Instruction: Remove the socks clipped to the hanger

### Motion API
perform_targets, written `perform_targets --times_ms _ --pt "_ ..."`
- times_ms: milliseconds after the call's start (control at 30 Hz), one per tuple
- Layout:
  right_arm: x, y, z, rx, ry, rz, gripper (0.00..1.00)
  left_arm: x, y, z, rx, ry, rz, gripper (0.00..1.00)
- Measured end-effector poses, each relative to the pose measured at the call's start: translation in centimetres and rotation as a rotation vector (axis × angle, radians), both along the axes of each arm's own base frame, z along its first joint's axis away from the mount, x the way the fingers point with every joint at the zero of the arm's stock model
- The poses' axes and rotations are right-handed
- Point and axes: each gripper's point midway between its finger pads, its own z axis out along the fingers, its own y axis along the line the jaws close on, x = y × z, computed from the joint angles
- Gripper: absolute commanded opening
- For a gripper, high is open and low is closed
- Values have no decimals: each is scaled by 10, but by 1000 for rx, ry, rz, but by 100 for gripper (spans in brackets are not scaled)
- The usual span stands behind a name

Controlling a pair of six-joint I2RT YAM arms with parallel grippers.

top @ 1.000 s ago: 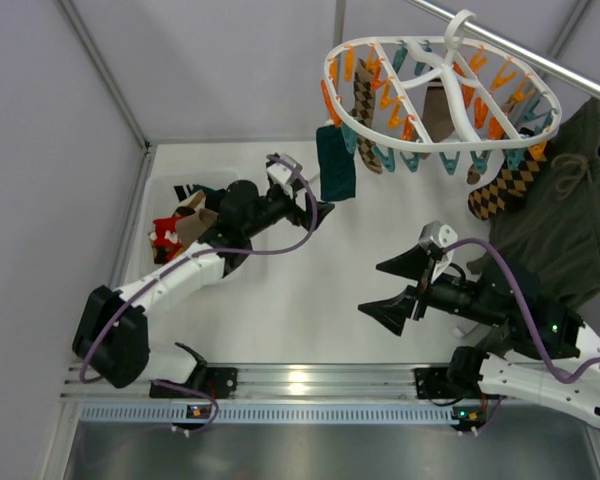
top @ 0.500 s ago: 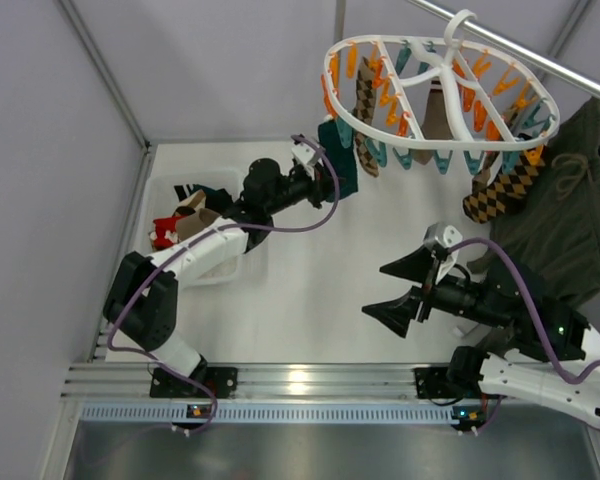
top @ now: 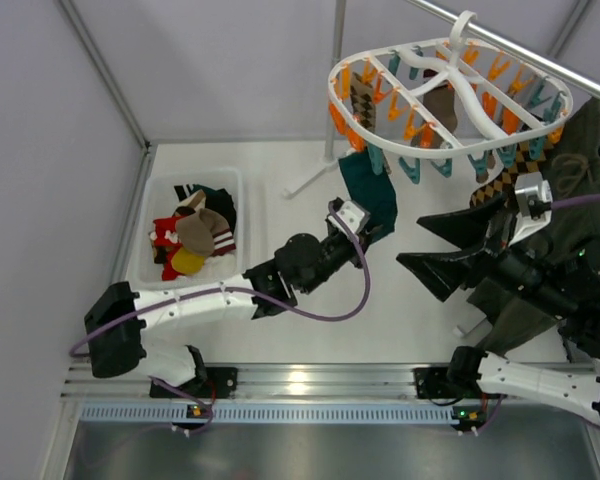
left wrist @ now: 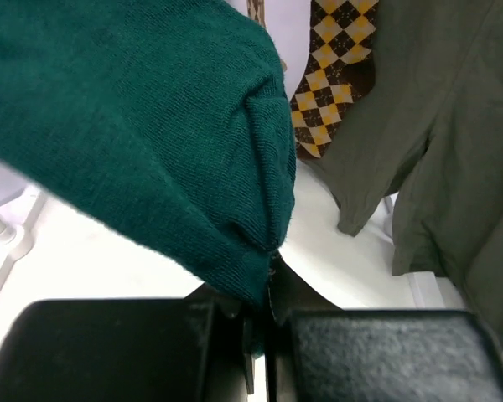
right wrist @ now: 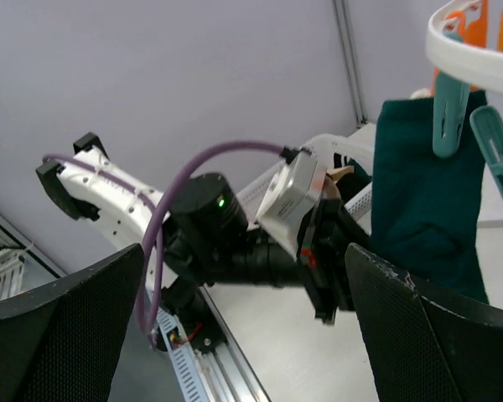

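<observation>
The left gripper [left wrist: 260, 322] clamps the dark teal sock [left wrist: 151, 142] hanging from the hanger [right wrist: 478, 63]; the right gripper [top: 412, 242] gapes wide, empty.

The left arm [top: 210, 300] reaches from its base at the near left, well above the table, out to the right and toward the middle of the scene. Its forearm angles up and away, with a purple cable [top: 355, 290] looping under the wrist. The left gripper [top: 372, 222] points to the far right, and its two black fingers [left wrist: 226, 335] are pressed together on a fold at the lower edge of a dark teal sock [left wrist: 151, 126]. The right arm [top: 540, 285] rises from the near right, elbow bent, wrist raised and turned to the left. The right gripper [top: 412, 242] faces the left gripper with its jaws spread wide, holding nothing.
</observation>
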Motion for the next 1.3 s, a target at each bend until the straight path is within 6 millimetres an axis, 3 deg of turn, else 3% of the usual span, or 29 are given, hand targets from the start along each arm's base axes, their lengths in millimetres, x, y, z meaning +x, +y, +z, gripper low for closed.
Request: perform_targets --times_ms 100,200,400,533,767,1000,1300 --pt "5 -3 18 14 7 -31 94 -16 -4 0 10 -10 54 0" --pt "13 -4 26 3 36 -79 79 -37 -11 -5 39 -27 91 0" --pt "36 0 19 -89 136 -188 58 -57 -33 -28 156 -69 193 0" --pt "55 -3 3 -183 195 -302 54 -60 -40 -38 213 -95 236 0" --pt "77 -35 -31 -367 264 -533 53 -51 -59 -30 274 -157 329 0" --pt "82 -69 -28 -435 277 -684 52 -54 -86 -44 363 -216 358 0" --pt "91 -95 -21 -452 258 -843 51 -54 -102 -52 390 -234 356 0"
